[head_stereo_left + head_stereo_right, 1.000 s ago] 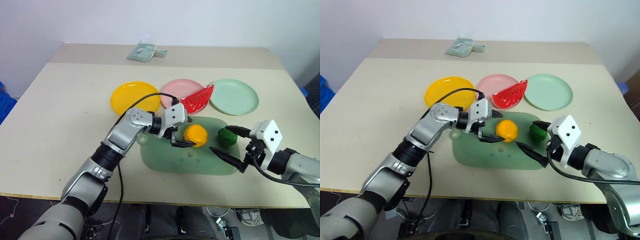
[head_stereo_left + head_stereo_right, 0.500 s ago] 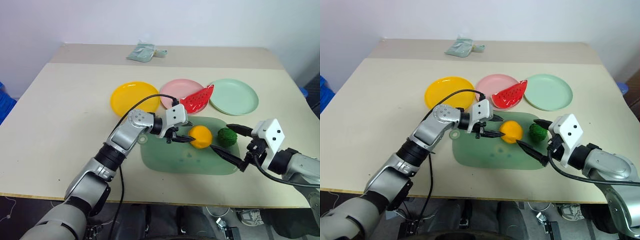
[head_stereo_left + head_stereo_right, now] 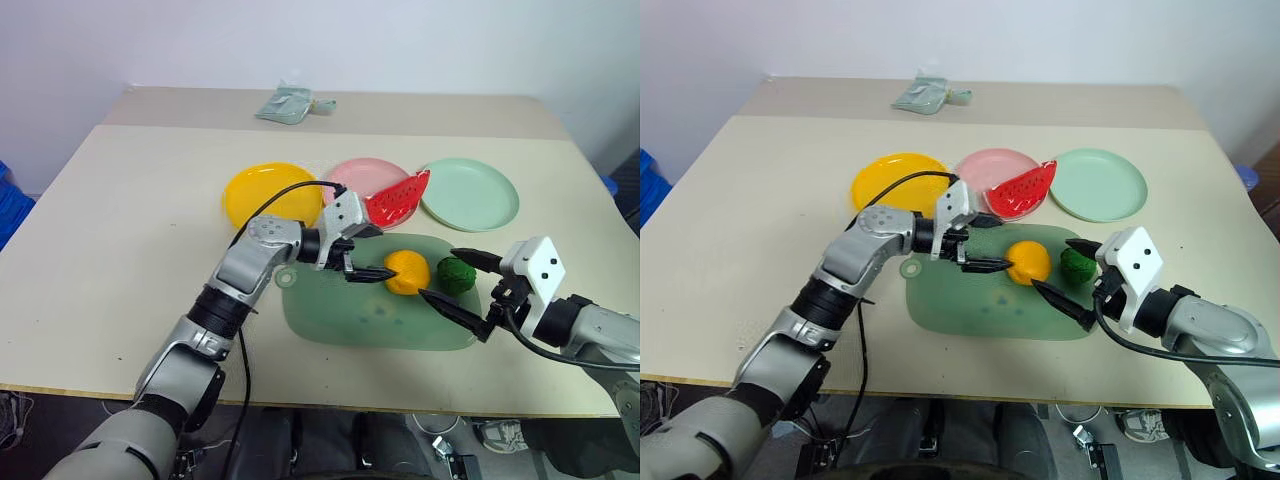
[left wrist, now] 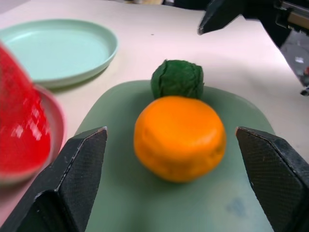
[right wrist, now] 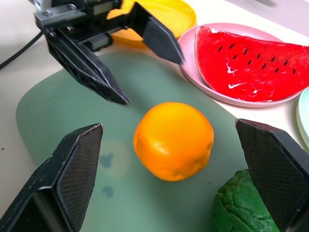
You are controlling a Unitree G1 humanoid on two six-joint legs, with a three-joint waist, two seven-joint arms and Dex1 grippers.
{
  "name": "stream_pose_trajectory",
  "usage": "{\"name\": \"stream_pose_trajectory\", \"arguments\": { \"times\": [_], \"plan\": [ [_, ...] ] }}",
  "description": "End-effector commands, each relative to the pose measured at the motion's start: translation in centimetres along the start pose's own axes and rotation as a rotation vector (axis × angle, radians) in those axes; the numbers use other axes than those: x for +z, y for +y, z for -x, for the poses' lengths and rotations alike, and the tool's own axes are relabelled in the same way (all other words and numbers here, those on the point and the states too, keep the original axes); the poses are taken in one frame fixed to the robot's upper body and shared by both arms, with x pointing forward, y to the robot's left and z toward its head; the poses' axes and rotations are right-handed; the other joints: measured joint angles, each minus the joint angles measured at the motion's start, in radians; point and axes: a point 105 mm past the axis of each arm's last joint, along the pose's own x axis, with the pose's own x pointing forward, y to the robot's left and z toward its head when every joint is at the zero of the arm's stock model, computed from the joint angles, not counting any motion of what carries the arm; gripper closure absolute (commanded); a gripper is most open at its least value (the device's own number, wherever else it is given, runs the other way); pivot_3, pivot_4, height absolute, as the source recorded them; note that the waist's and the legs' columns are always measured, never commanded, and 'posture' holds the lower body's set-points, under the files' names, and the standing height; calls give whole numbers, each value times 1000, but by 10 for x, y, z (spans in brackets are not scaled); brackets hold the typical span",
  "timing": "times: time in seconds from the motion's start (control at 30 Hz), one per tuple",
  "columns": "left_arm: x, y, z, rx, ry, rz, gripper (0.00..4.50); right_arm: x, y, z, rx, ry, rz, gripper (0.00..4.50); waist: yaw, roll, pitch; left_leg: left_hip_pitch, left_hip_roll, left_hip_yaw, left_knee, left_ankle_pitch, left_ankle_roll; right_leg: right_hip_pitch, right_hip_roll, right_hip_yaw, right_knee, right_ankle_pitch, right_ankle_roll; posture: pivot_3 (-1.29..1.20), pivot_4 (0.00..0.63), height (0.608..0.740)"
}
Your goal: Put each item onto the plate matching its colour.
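The round orange fruit [image 3: 407, 271] lies on the green mat [image 3: 340, 310], with the dark-green ball [image 3: 455, 275] close to its right. My left gripper [image 3: 378, 252] is open at the fruit's left side, and the fruit [image 4: 179, 137] sits just ahead of its fingers [image 4: 72, 179]. My right gripper [image 3: 438, 273] is open near the ball [image 5: 241, 208] and holds nothing. The watermelon wedge [image 3: 395, 197] rests on the pink plate [image 3: 345, 175]. The yellow plate [image 3: 265, 195] and the mint plate [image 3: 468, 193] are bare.
The three plates stand in a row behind the mat. A crumpled pale-green cloth [image 3: 290, 103] lies at the table's far side. Bare tabletop stretches to the left and along the front edge.
My left gripper narrowed beside the orange fruit, then opened wide again. The fruit shifted slightly right, toward the green ball. The right arm stayed still.
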Motion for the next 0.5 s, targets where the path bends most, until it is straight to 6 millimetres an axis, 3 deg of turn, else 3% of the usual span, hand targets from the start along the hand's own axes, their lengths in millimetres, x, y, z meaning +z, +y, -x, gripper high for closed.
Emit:
{"name": "stream_pose_trajectory", "arguments": {
  "times": [0.03, 0.43, 0.5],
  "plan": [
    [6, -3, -14, -36, 3, -73, 39, 8, 1, 5, -14, -22, 31, 0, -1, 0, 0, 0, 0, 0, 0, 0, 0, 0, 0, 0, 0, 0, 0, 0, 150, 740],
    [-11, -10, -31, -103, 79, -107, 39, 4, 5, 12, -48, -13, 19, 0, -1, 0, 0, 0, 0, 0, 0, -2, 3, 0, 0, 0, 0, 0, 0, 0, 150, 740],
    [-10, -10, -32, -98, 52, -78, 563, 4, 6, 11, -49, -15, 19, 0, 0, 0, 0, 0, 0, 0, 0, -2, 3, 0, 0, 0, 0, 0, 0, 0, 150, 740]
  ]
}}
